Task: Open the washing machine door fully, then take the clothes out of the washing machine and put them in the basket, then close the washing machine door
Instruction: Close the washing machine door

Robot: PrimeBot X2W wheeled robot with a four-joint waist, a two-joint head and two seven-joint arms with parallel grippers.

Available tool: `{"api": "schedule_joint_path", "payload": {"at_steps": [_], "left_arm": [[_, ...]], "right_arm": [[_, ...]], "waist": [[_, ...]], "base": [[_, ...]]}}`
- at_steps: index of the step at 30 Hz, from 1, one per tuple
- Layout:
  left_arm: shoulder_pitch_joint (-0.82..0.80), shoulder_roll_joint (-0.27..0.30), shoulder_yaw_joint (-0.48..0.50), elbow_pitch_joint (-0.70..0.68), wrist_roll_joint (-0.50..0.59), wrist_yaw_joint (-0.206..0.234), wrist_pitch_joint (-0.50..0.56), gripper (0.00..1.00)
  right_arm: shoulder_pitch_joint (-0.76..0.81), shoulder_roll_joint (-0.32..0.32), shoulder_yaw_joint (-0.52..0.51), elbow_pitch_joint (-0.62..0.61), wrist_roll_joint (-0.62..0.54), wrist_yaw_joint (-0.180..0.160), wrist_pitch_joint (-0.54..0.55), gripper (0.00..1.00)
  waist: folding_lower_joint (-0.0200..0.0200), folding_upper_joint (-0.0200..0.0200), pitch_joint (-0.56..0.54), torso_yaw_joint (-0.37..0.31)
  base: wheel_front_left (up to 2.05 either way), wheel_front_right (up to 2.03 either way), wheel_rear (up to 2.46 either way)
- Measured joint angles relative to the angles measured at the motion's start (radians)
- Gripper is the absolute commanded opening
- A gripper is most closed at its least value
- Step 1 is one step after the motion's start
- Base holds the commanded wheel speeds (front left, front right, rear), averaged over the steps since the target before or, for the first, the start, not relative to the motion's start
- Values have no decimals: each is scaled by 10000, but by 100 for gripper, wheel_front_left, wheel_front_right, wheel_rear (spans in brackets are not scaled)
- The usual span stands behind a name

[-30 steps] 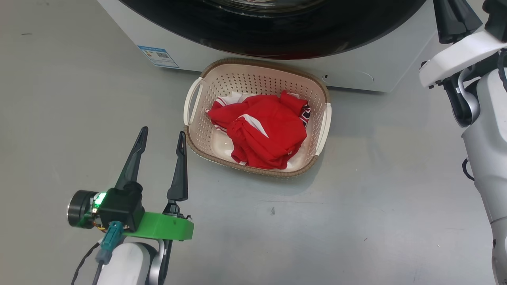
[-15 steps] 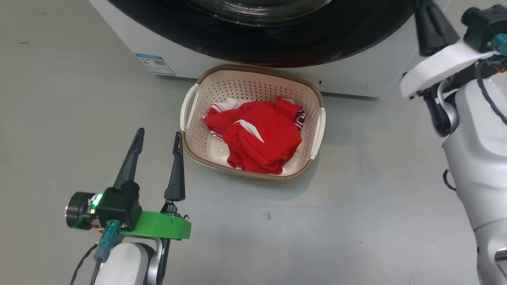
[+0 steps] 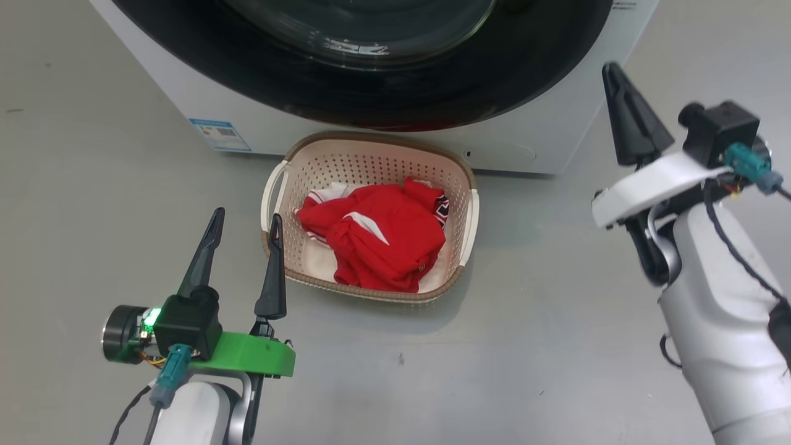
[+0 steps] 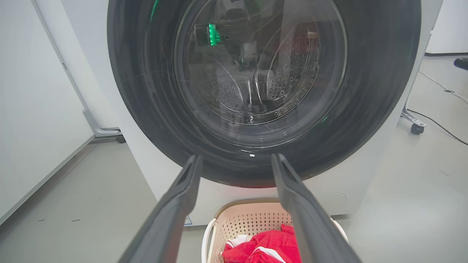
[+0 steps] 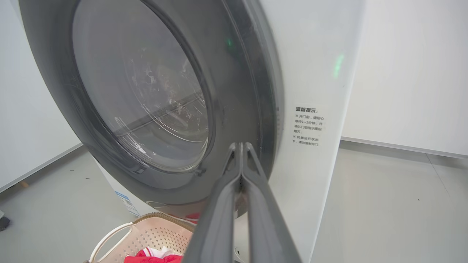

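Red clothes [image 3: 374, 244], trimmed in white, lie bunched in the basket [image 3: 371, 164], wholly inside its brown rim. The basket stands on the grey floor [image 3: 525, 309] just in front of the machine [image 3: 179, 102], below the lower curve of the door [image 3: 445, 99]. The door, glossy black around a clear glass bowl, lies flat against the machine's white front. Through the glass my left wrist view shows the perforated steel drum. A blue label [image 3: 220, 134] sits low on the front, to the left of the basket.

My left gripper [image 3: 247, 214] hangs at the basket's left end with its fingers spread wide and nothing between them. In the head view its inner tip crosses the rim beside the white handle, and I cannot tell whether it touches.

My right gripper [image 3: 613, 71] stands by the machine's right front corner, fingers pressed together and holding nothing. In my right wrist view the tips lie over the door's right edge, and again I cannot tell whether they touch. A white sticker [image 5: 306, 126] with printed text is on the pale panel to the right of the door. Farther out, a dark cable [image 4: 438, 126] trails over the floor past a small caster [image 4: 416, 128].
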Motion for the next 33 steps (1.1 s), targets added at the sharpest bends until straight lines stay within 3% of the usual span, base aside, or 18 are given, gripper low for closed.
{"api": "schedule_joint_path", "payload": {"at_steps": [3, 4, 5, 14, 24, 33], "left_arm": [[31, 0, 88, 59, 2, 0, 0, 100], [58, 0, 150, 65, 2, 0, 0, 100], [103, 0, 203, 81, 2, 0, 0, 100], [662, 4, 265, 387, 2, 0, 0, 100], [1111, 10, 249, 604, -125, 0, 0, 100], [1358, 19, 142, 729, -272, 0, 0, 100]], "right_arm": [[639, 146, -96, -201, 0, 0, 0, 44], [831, 219, -107, -257, 0, 0, 0, 89], [1016, 268, -111, -320, 0, 0, 0, 100], [2366, 441, -280, -940, -113, -125, 0, 100], [3807, 640, -663, -1720, -203, -625, 0, 100], [5020, 836, -729, -2431, -362, -819, 0, 100]], "waist": [[0, 0, -210, -125], [0, 0, -279, -172], [0, 0, -347, -217], [-1, 0, -965, -620], [0, 0, -1562, -1044], [-1, 0, -2011, -1398]], "base": [[0, 0, 0], [0, 0, 0], [0, 0, 0], [0, 0, 0], [0, 0, 0], [0, 0, 0]]}}
